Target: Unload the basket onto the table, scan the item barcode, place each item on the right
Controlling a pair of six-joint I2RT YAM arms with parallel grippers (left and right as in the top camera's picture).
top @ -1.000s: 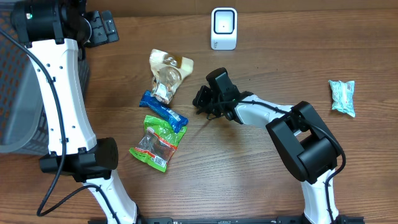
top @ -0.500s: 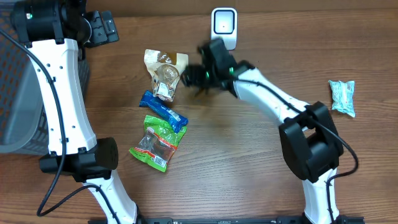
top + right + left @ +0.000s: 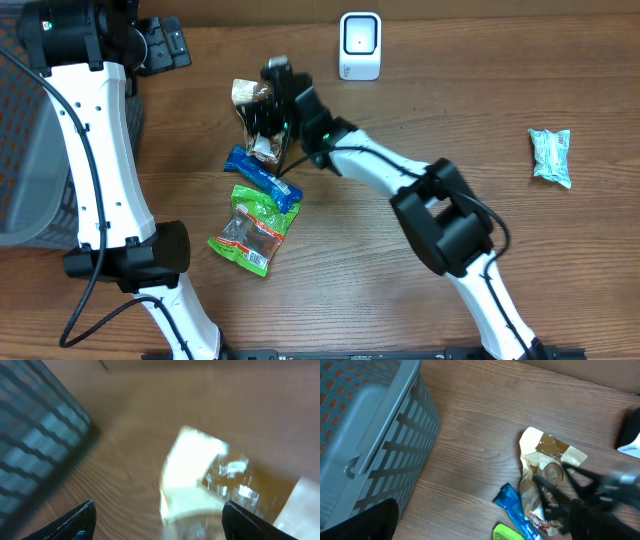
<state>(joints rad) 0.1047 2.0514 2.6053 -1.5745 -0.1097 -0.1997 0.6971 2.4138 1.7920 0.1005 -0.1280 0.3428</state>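
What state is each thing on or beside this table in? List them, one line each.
scanner, standing upright
brown snack bag, lying crumpled, not held
blue wrapper, lying flat between bag and green packet
green packet, lying flat
pale packet, lying alone at the right
basket, upright at the left
left fingers, open, holding nothing
right fingers, open above the snack bag
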